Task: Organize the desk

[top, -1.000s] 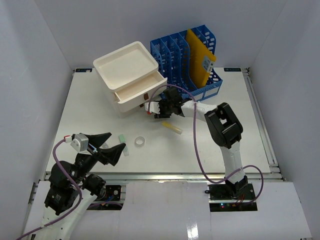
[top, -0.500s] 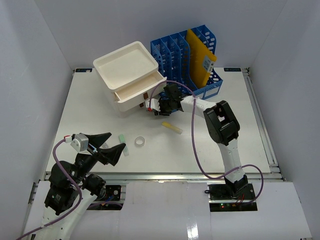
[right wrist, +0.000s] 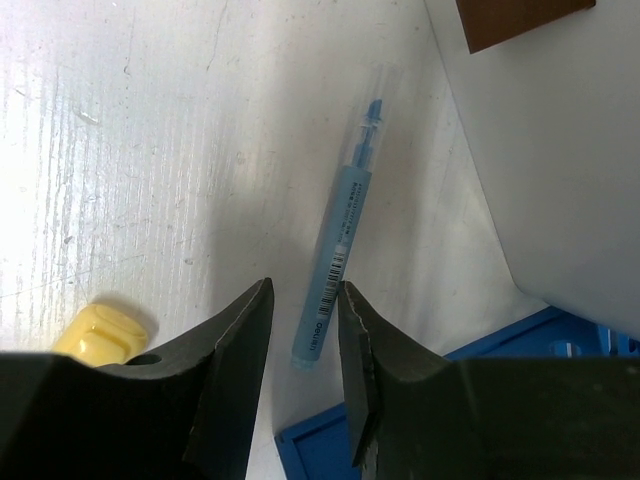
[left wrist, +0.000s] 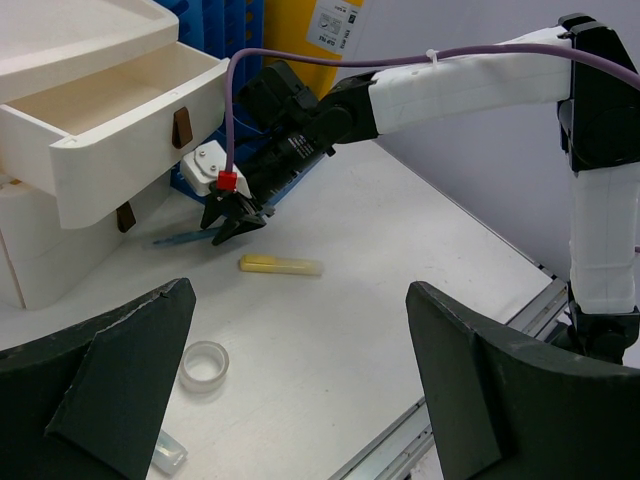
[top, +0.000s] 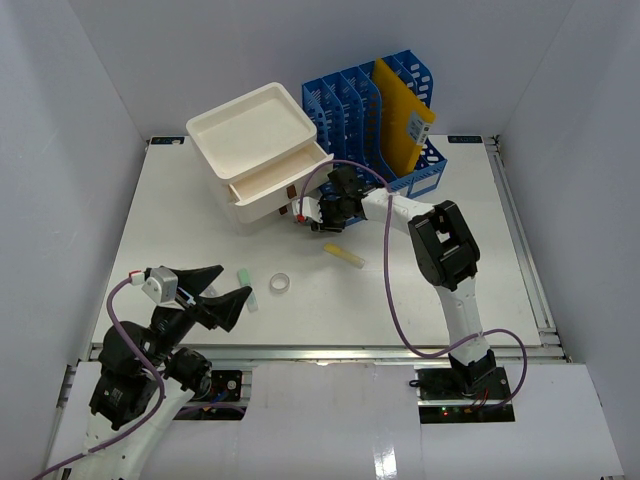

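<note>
On the white desk [top: 180,220], a light blue pen [right wrist: 340,250] lies beside the base of the white drawer box [top: 260,150]. My right gripper [right wrist: 304,288] points down over the pen's near end, its jaws a narrow gap apart. The pen sits between them, against the right finger, with a gap to the left one. The left wrist view shows the same gripper [left wrist: 235,222] low over the pen [left wrist: 185,238]. My left gripper [top: 232,282] hovers wide open and empty near the front left.
A yellow stick [top: 343,256] lies just right of the right gripper. A clear tape roll [top: 281,285] and a small pale green piece [top: 246,285] lie in front of the left gripper. The box's drawer [left wrist: 110,110] stands open. A blue file rack [top: 370,110] holds a yellow folder.
My right gripper has moved a little farther back toward the drawer box and its jaws have narrowed around the pen. The left arm has not moved.
</note>
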Available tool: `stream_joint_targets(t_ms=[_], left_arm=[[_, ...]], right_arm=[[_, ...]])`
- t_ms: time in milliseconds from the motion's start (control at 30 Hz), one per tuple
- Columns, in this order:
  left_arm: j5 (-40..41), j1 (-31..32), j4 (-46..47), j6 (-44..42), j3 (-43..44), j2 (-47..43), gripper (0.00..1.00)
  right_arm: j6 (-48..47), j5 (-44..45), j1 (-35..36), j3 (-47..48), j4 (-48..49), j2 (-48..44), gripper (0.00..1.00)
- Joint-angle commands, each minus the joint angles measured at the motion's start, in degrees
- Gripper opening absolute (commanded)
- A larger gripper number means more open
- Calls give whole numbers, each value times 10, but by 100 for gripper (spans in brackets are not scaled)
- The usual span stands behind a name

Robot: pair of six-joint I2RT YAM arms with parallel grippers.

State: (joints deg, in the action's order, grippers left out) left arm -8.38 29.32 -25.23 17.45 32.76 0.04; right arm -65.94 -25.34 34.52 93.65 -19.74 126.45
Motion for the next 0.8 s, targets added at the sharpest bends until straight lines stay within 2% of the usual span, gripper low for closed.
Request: stream_joint_targets(t_ms=[0, 333, 567, 767], left_arm=[[-3, -1, 3, -2, -1, -26, 98], [-9, -1, 4, -3, -2, -26, 98], [-10, -1, 5, -4, -2, -27, 98], [-12, -1, 5, -4, -3, -27, 98]], right_arm=[[-6, 27, -7, -35, -97, -8, 39], [-6, 28, 1, -114, -102, -55, 37], [34, 39, 9, -124, -101, -56, 37], [81, 59, 19, -113, -83, -43, 44]])
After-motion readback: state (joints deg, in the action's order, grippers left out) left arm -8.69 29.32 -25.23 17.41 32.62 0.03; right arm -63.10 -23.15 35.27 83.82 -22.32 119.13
